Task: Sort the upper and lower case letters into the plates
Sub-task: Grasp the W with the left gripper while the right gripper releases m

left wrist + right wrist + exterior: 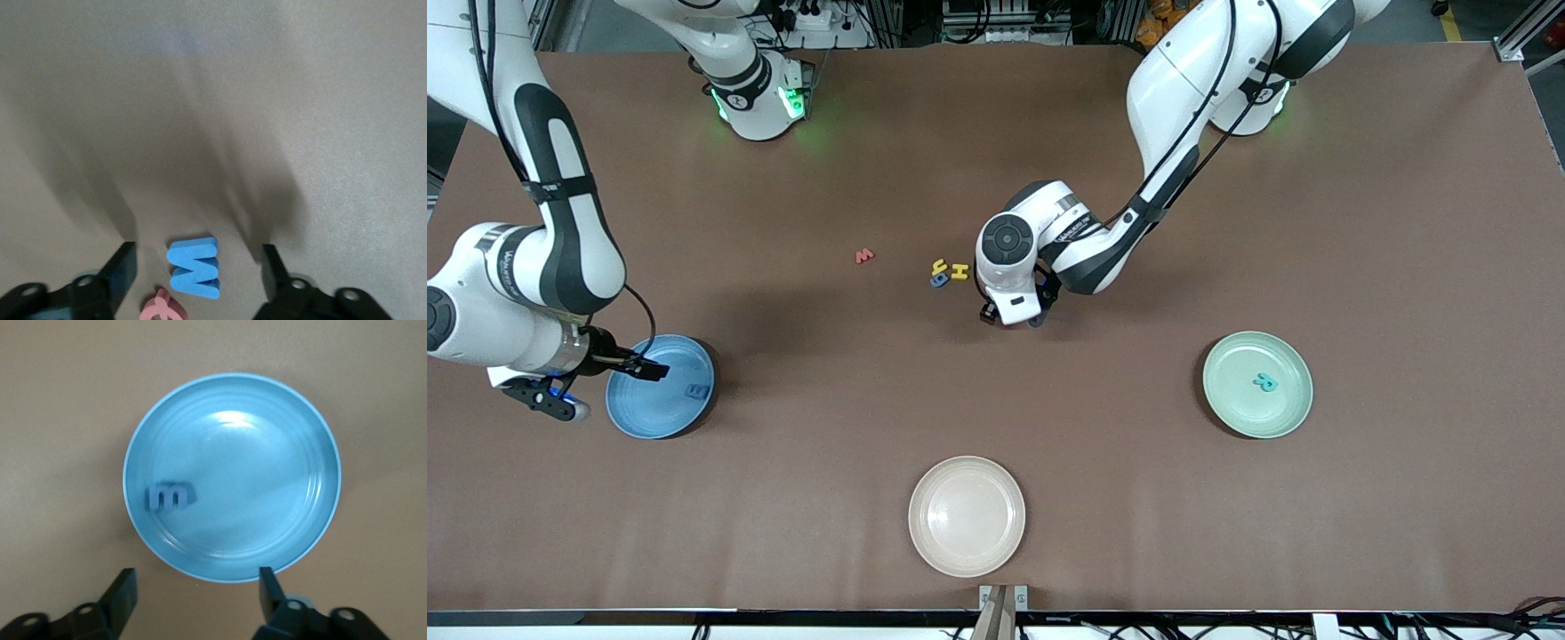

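A: From the front, where are the letters?

B: A blue m (696, 389) lies in the light blue plate (660, 418). A teal letter (1264, 382) lies in the mint green plate (1258, 411). A red letter (863, 256) and a little bunch of letters (949, 272) wait mid-table. The right gripper (633, 366) is over the blue plate's rim.

A: And the left wrist view?

B: The left gripper (200, 263) is open wide and holds nothing. A blue W (195, 267) lies right between its fingers (122, 265), a pink letter (160, 309) just beside it. I think the fingers should close along the W's length.

A: The right wrist view?

B: The right gripper (197, 587) is open and empty too, over the plate's edge.
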Robot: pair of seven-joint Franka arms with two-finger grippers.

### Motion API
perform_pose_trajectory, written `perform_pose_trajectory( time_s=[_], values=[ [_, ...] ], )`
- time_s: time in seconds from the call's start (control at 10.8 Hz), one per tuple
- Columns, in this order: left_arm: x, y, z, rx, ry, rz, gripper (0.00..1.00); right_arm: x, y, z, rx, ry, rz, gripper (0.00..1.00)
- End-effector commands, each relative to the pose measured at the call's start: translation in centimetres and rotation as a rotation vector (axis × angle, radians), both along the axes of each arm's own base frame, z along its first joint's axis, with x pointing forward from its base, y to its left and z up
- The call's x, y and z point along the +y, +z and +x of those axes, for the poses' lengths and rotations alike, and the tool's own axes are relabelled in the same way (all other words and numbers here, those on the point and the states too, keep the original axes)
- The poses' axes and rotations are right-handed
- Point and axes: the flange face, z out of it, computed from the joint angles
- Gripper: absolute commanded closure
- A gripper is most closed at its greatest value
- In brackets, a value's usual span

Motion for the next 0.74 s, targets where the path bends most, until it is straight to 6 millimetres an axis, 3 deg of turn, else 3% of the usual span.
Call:
perform_pose_trajectory(
  time_s=[0.0,0.09,0.18,0.28,0.65],
  values=[
    [-0.6,0.0,0.1,0.001,0.021,-0.011,0.29,1.4,0.0,0.5,0.021,0.012,0.01,0.0],
    [-0.9,0.0,-0.2,0.0,0.012,-0.011,0.38,2.1,0.2,0.5,0.03,0.009,0.013,0.0],
    [-0.8,0.0,-0.1,0.0,0.011,-0.011,0.55,3.2,0.1,0.6,0.036,-0.014,0.008,0.0],
    [-0.9,-0.1,-0.2,0.0,0.005,-0.011,0.61,4.8,0.1,0.6,0.042,-0.037,0.002,0.0],
    [-0.9,-0.5,-0.4,0.003,-0.002,-0.004,0.53,10.9,0.3,0.2,0.079,-0.11,-0.025,0.0]
  ],
)
